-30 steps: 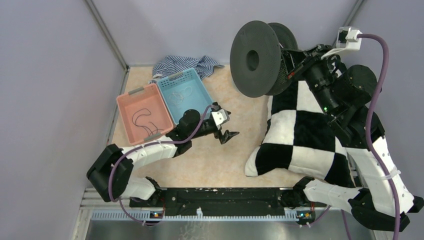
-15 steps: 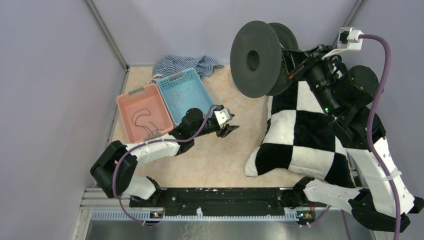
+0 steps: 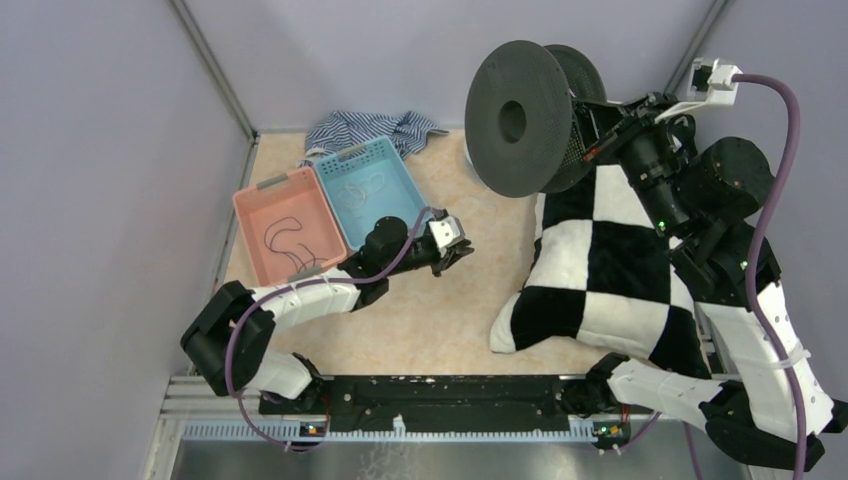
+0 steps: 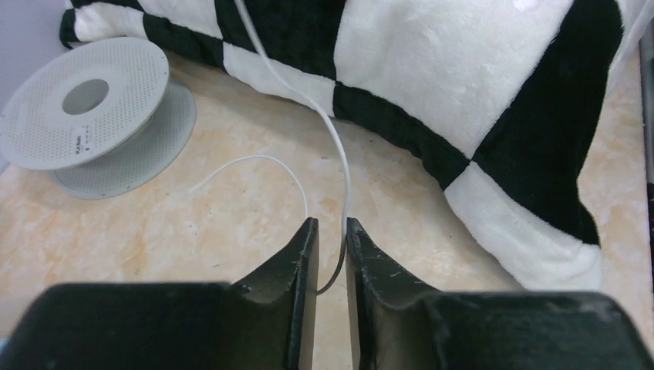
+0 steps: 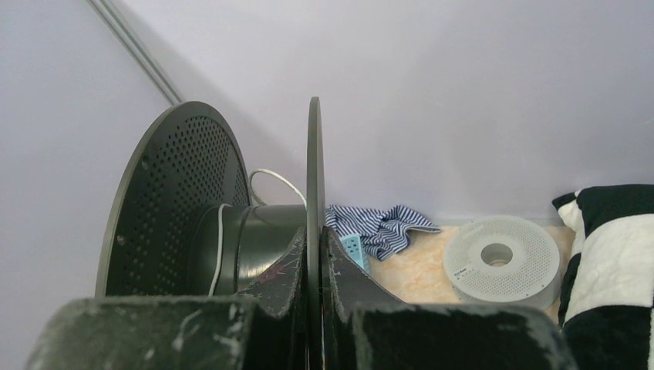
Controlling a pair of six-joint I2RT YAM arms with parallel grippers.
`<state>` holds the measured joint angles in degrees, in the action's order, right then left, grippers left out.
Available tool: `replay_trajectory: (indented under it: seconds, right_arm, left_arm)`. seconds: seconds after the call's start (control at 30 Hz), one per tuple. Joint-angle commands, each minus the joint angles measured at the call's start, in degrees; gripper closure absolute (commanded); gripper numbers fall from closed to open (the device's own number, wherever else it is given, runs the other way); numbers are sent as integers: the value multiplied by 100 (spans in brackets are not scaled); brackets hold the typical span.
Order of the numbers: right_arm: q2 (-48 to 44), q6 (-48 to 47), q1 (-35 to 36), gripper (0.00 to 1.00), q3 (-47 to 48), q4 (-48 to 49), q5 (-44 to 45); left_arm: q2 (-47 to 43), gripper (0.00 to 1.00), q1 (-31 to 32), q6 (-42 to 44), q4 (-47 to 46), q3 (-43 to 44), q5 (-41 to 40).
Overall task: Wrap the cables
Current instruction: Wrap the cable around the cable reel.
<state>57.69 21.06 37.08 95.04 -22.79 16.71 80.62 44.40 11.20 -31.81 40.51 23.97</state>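
Observation:
A thin white cable (image 4: 344, 154) hangs from the black spool down to my left gripper. It passes between the fingers of my left gripper (image 4: 330, 222), lying against the right finger. The jaws stand close together, with a gap wider than the cable. Its free end curls away to the left. My left gripper (image 3: 462, 250) sits low between the baskets and the pillow. My right gripper (image 5: 315, 231) is shut on one flange of the black spool (image 5: 185, 200), held high at the back (image 3: 515, 118). A white cable turn (image 5: 219, 239) lies round its hub.
A pink basket (image 3: 250, 205) holds a black cable (image 3: 283, 232). The blue basket (image 3: 405, 172) beside it holds a white cable (image 3: 360, 188). A striped cloth (image 3: 370, 128) lies behind them. A white spool (image 4: 85, 100) lies flat by the back wall. The pillow (image 3: 610, 270) fills the right side.
My left gripper's jaws have narrowed from wide open to a small gap round the white cable, and the wrist has shifted right. The right arm has nudged the spool slightly right.

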Motion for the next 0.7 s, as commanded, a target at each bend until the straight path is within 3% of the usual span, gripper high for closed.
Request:
replay_trajectory:
  seconds: [0.0,0.07,0.4,0.53,0.67]
  right_arm:
    - [-145,45,32,100,207,530,78]
    - [-158,47,32,100,186,521,92]
    - [-16,-160,35,100,-75,492,459]
    - [184,-275,34,100,-373,514,849]
    - [554,-324,30,100,-531,513,1183]
  left_arm:
    - [-104,86,25,4,-126,154,136]
    - [-61,100,25,-24,-90,205,136]
    - [-199,100,25,-560,536,451,317]
    - [-284,100,29,-1583,1263,645,670]
    - [-216,100,316,-2431,1377,496,1107]
